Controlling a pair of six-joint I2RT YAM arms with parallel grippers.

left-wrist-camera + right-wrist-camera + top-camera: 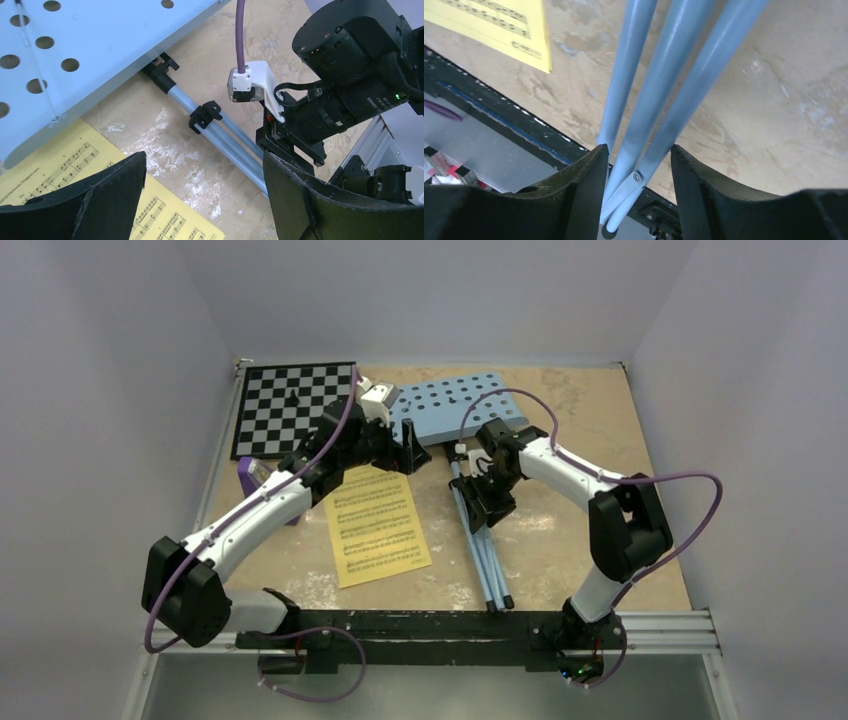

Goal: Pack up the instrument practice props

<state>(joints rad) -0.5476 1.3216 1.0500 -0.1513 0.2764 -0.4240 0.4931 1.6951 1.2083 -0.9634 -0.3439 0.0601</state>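
On the worktop point(590, 410), the right hand point(639, 152) squeezes the folded legs of the music stand point(664, 75) — its leg end is raised. Nearby, the left hand point(204, 156) is wide open over the yellow sheet's point(380, 525) top edge — the purple metronome point(250, 477) sits by its arm.

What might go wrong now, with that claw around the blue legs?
The right gripper pinches only the three bundled legs of the music stand; one could slip out or splay. Lifting there, the tray end may sag and swing into the left gripper, or drag across the yellow sheet.

Pale walls point(120, 320), mottled beige tabletop point(600, 400)
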